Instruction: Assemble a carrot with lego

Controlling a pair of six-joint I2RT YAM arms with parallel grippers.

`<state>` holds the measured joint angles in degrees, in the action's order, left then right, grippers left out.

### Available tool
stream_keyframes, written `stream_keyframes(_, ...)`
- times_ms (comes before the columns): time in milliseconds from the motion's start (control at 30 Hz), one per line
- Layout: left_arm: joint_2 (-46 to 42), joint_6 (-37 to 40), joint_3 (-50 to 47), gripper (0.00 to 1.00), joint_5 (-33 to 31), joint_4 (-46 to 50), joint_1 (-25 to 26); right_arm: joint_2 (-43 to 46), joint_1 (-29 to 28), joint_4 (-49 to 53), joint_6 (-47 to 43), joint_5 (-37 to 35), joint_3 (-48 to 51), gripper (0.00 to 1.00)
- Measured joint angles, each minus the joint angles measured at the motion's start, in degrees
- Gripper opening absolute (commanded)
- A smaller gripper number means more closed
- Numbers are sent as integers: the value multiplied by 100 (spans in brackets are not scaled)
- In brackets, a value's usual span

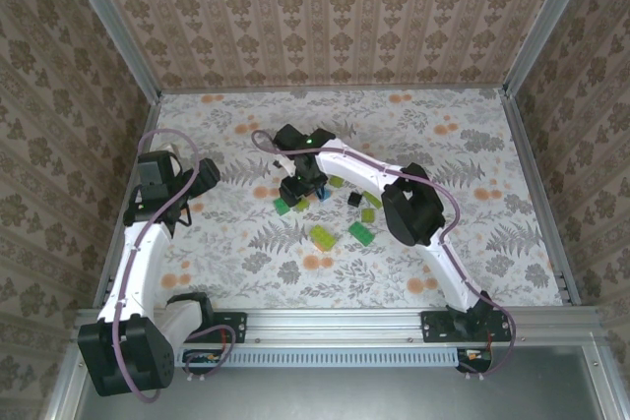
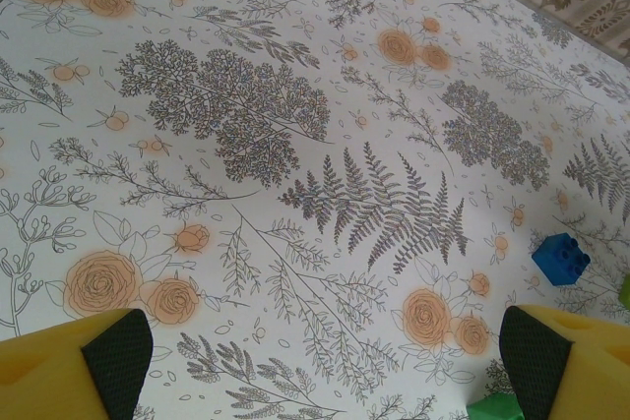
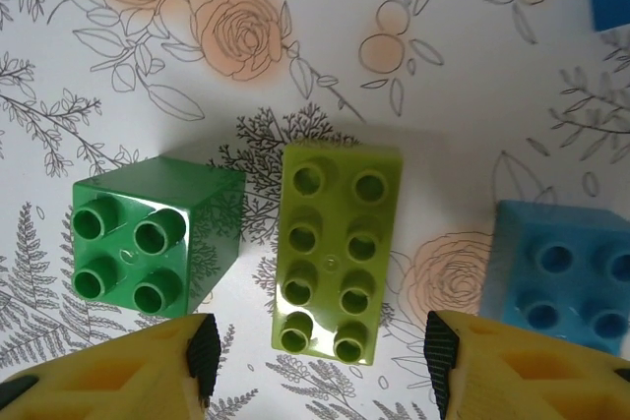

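Note:
In the right wrist view a light green eight-stud lego brick [image 3: 335,248] lies flat on the floral table, studs up. My right gripper [image 3: 322,346] is open and straddles its near end, with a gap on each side. A dark green four-stud brick [image 3: 148,238] sits just left of it and a blue brick [image 3: 561,277] just right. From above, the right gripper [image 1: 295,192] hangs over the left end of the brick cluster, next to a green brick [image 1: 283,206]. My left gripper [image 1: 205,177] stands wide open over bare table, empty [image 2: 325,356].
More bricks lie right of the right gripper: light green [image 1: 322,236], green [image 1: 361,232], black [image 1: 354,199], small light green ones [image 1: 372,206]. A blue brick [image 2: 561,258] and a green brick [image 2: 495,408] show at the left wrist view's right side. Walls enclose the table.

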<state>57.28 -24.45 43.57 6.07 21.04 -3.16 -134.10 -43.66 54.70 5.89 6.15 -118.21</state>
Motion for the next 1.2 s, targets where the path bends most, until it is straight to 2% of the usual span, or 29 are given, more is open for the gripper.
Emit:
stream_keyframes(933,0,0,0,95,-2,-2,0,-317,103,-33,2,339,-63,58)
stream_keyframes(1200,0,0,0,95,-2,-2,0,-382,103,-35,2,365,-111,53)
